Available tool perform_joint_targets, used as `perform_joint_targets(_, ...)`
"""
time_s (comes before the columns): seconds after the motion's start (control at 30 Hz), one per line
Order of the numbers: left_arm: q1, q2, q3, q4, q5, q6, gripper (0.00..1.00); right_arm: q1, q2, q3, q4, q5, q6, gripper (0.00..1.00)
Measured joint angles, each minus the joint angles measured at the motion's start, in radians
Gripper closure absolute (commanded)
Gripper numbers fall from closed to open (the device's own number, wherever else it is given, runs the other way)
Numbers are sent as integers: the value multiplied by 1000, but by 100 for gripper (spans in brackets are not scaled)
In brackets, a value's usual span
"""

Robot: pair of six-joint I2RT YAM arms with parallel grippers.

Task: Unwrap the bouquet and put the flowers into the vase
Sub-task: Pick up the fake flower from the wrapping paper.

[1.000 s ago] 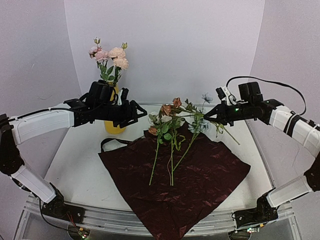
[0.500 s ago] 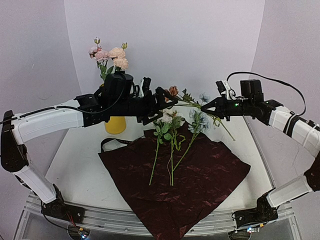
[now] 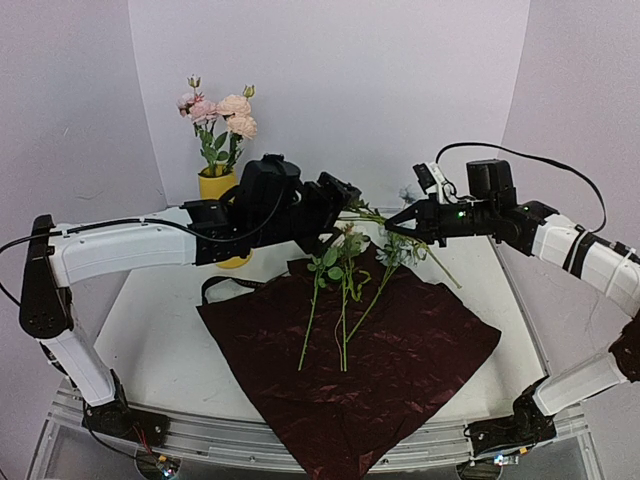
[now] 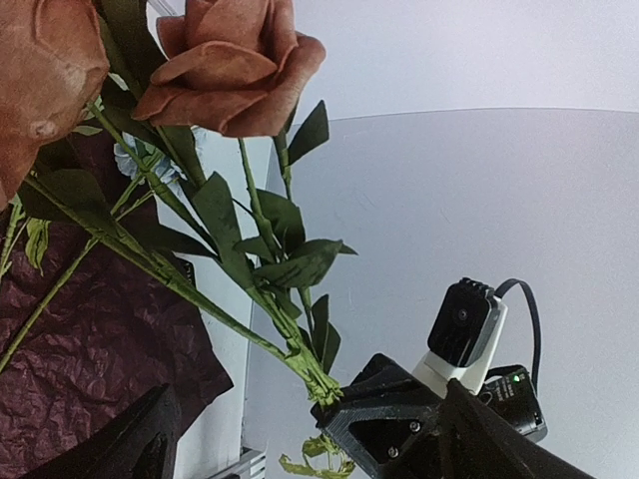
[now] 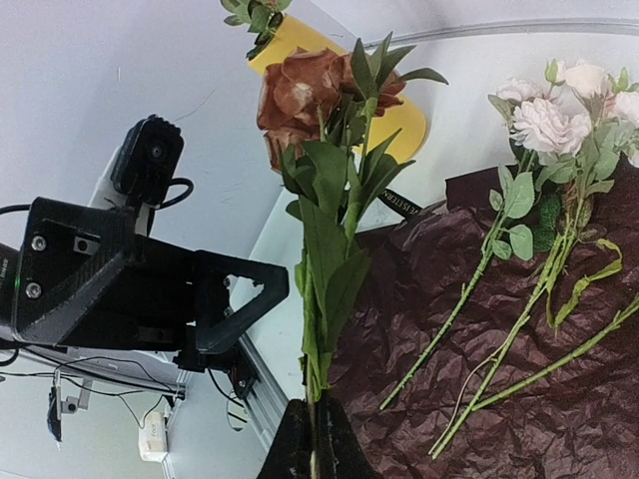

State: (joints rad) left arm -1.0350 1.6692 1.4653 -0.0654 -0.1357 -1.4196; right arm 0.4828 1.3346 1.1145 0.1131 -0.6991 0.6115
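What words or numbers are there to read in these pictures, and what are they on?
Ribbon: small white letters, too blurred to read.
Vase: no writing.
Paper: no writing.
Nothing else shows text.

Left arm [image 3: 130, 245]: extended inward, forearm near level
Left end effector [image 3: 338, 203]: jaws wide apart
Right arm [image 3: 560, 235]: extended inward
Right end effector [image 3: 392, 222]: jaws pressed together

I am working inside a plain booth: pale lilac walls [image 3: 330, 90] are closing in my white table [image 3: 150, 330] at the back and on both sides. Soft, even light is filling it, and an aluminium rail [image 3: 250, 432] is running along the table's near edge.
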Motion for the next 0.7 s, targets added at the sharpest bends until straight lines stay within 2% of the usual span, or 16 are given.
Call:
perform_joint_targets(0.1, -3, 27, 18, 7, -20, -33, 20, 7, 0, 0, 0, 0, -2, 98)
perform_joint_targets(0.47, -3, 105, 74, 21, -33, -74, 30, 39, 0, 1, 0, 2, -9, 98)
perform_joint_targets(0.7, -3, 136, 83, 21, -31, -65, 51, 58, 0, 1, 0, 9, -13, 98)
